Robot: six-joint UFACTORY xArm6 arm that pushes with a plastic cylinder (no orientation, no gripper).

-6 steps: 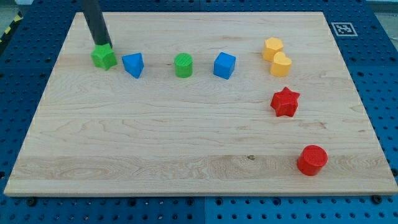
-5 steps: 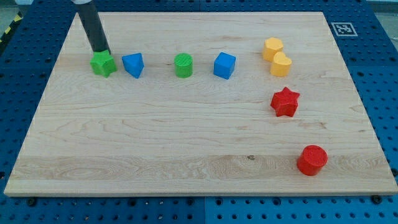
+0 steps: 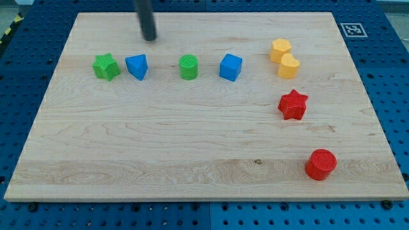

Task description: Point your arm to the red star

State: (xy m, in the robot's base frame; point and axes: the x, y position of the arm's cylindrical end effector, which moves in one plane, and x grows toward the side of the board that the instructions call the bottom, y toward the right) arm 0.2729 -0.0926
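No fingers on this rig: the arm ends in a straight dark rod, so there is no open or closed state to tell. My tip (image 3: 150, 38) sits near the view's top of the counter (image 3: 192, 147), just above and a little right of the blue block (image 3: 137, 66), not touching it. Shape of that blue block hard to make out, angular. Green star (image 3: 105, 66) lies left of it, close beside; tip is up and right of the star, apart. Green cylinder (image 3: 188, 66) further right in the same row, then blue cube (image 3: 231, 67). Red star (image 3: 293, 105) lies on the right half of the counter, well apart from the tip, down and far to the view's right of it. Above the red star, two yellow blocks: upper yellow block (image 3: 280, 49) and lower yellow block (image 3: 289, 66), touching or nearly so; shapes unclear. Red cylinder (image 3: 320, 164) sits below the red star, toward the view's bottom right. Fiducial marker (image 3: 352, 29) at the counter's top right corner.
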